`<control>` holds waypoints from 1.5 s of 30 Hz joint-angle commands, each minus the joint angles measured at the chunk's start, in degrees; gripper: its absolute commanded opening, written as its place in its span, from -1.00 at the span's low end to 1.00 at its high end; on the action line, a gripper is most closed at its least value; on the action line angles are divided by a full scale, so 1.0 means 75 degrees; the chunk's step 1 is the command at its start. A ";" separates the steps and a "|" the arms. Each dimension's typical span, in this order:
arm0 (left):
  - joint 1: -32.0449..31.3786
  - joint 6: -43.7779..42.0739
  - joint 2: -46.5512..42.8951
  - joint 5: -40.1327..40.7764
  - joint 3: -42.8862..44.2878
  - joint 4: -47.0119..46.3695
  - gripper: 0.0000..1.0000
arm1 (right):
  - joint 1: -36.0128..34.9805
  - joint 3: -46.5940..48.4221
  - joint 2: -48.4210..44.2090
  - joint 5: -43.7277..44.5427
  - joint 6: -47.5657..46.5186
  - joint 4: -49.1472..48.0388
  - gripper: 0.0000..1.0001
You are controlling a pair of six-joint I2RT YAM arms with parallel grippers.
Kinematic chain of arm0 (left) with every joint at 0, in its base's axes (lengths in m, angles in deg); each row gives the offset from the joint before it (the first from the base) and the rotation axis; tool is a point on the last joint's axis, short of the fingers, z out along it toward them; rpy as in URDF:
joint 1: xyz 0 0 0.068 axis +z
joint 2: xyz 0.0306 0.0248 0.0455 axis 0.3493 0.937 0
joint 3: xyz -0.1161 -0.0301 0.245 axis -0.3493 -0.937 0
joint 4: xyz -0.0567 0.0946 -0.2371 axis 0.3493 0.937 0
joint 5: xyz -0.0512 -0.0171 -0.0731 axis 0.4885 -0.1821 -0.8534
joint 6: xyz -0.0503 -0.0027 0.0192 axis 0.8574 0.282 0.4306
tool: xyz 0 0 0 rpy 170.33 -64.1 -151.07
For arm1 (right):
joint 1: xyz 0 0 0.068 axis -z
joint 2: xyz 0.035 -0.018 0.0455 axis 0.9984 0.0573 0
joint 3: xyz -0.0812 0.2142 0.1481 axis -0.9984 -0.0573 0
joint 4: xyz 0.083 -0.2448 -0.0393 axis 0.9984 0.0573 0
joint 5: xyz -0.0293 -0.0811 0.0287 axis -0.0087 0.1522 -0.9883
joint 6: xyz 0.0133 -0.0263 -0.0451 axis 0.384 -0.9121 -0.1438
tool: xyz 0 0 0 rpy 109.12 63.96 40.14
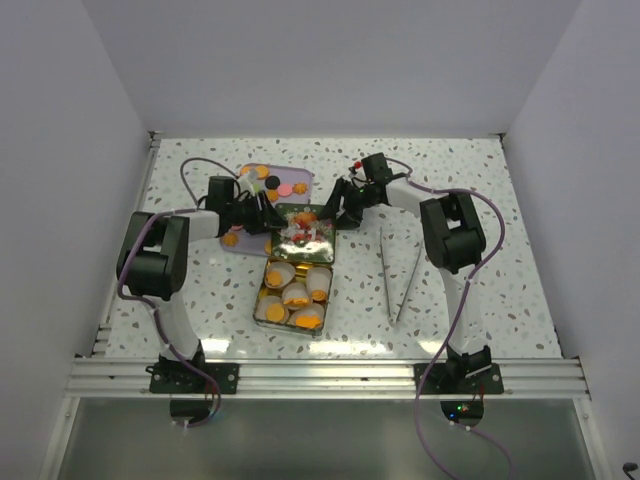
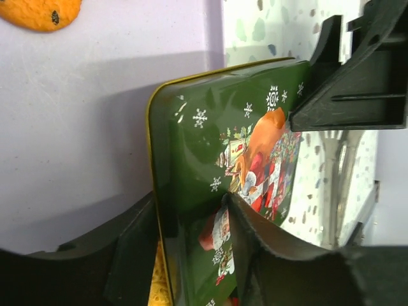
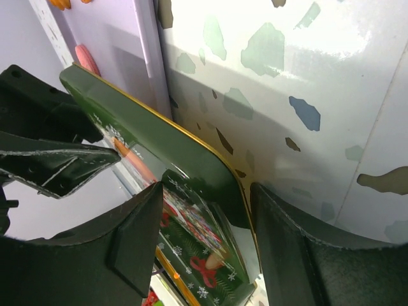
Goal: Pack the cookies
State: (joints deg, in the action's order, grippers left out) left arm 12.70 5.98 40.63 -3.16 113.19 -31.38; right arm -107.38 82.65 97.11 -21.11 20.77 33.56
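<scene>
A green Christmas-print tin lid (image 1: 303,232) hangs tilted over the far end of the open gold tin (image 1: 262,300), with a gripper on each side of it. My left gripper (image 1: 268,218) is closing on the lid's left rim (image 2: 204,146), one finger behind the gold edge and the other on the printed face. My right gripper (image 1: 338,215) is shut on the lid's right corner (image 3: 191,153). Orange cookies (image 1: 306,320) lie in white paper cups inside the tin. More cookies (image 1: 268,180), orange, pink and black, lie on the purple tray (image 1: 300,178).
Metal tongs (image 1: 392,275) lie on the speckled table to the right of the tin. The purple tray (image 2: 95,127) lies just behind the lid, with an orange cookie (image 2: 41,13) on it. White walls enclose the table on three sides.
</scene>
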 commanded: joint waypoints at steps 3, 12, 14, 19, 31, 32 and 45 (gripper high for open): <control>0.0213 0.0733 -0.0112 -0.0956 -0.0122 -0.1402 -0.13 | -0.0034 0.0024 0.0232 0.0330 -0.0212 0.0294 0.22; 0.0236 0.1835 -0.0194 -0.2081 0.0042 -0.2832 -1.00 | 0.0013 0.0047 0.0033 0.0295 -0.0200 0.0258 0.23; 0.0248 0.2139 -0.0276 -0.2303 0.0077 -0.3172 -1.00 | 0.0095 0.0024 -0.0142 0.0237 -0.0118 0.0165 0.25; 0.0283 0.2772 -0.0557 -0.2538 0.0206 -0.3687 -1.00 | 0.0318 0.0117 -0.0635 0.0120 0.0081 -0.0058 0.88; 0.0365 0.5581 -0.1272 -0.2246 -0.0730 -0.6191 -1.00 | 0.0587 -0.0561 -0.2379 -0.0126 0.0268 -0.0280 0.98; 0.0365 0.5771 -0.1307 -0.2211 -0.0917 -0.6440 -1.00 | 0.0611 -0.0806 -0.2509 -0.0161 0.0315 -0.0373 0.97; 0.0389 0.8760 -0.2431 -0.1602 -0.2991 -0.9828 -1.00 | 0.0693 -0.2998 -0.4255 -0.1040 0.1206 -0.1991 0.97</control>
State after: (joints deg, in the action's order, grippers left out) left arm 15.19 63.95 26.92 -17.28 94.52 -91.77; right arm -102.40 63.24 69.27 -25.65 27.79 22.94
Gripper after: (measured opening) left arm 0.145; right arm 0.986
